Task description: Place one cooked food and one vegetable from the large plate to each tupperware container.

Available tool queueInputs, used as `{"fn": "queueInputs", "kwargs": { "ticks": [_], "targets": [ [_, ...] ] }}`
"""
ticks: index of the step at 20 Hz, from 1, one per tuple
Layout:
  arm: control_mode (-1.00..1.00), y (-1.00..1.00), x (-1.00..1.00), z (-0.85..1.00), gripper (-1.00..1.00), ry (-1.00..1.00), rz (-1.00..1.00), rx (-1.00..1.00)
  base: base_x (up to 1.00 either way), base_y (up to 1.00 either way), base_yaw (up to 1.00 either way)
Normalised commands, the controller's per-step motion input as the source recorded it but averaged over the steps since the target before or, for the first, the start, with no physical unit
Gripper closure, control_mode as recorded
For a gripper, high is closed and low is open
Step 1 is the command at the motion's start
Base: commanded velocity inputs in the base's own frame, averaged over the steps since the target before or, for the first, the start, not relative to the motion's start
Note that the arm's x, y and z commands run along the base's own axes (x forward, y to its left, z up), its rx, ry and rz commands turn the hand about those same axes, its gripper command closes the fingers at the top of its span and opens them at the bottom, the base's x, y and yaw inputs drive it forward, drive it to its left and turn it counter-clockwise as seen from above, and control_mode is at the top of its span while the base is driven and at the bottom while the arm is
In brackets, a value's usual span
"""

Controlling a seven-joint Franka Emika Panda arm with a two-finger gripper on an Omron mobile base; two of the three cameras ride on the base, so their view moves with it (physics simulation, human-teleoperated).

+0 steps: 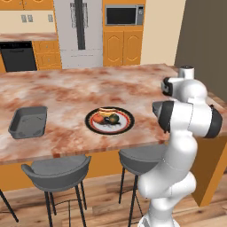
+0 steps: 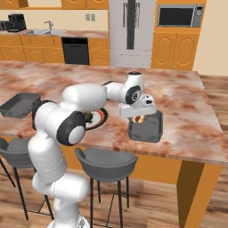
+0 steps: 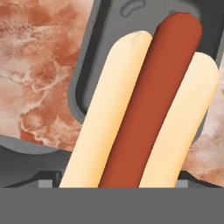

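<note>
Hand view has the hot dog [image 3: 144,109] pinched by the fingers (tips hidden), lengthwise directly over the right-hand tupperware container [image 3: 87,74].

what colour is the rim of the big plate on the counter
Black outer rim on the large plate, with a red ring inside it and a white centre; the left base view shows it best.

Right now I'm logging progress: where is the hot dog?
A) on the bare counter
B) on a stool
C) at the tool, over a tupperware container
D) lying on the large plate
C: the hot dog sits close before the tool, with a tupperware container beneath.
</note>
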Motion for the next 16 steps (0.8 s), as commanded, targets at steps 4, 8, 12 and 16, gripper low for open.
{"fn": "queueInputs", "kwargs": {
  "ticks": [4, 8, 12, 16],
  "targets": [
    [-1.00, -0.47, 0.37, 0.00, 1.00, 0.11, 0.29, 0.00, 0.00, 0.00, 0.00],
    [-1.00, -0.33, 0.29, -0.14, 1.00, 0.01, 0.16, 0.02, 0.00, 0.00, 0.00],
    [-1.00, -0.06, 0.25, -0.33, 1.00, -0.02, 0.04, 0.01, 0.00, 0.00, 0.00],
    [-1.00, -0.04, 0.21, -0.41, 1.00, -0.17, -0.01, 0.01, 0.00, 0.00, 0.00]
  ]
}}
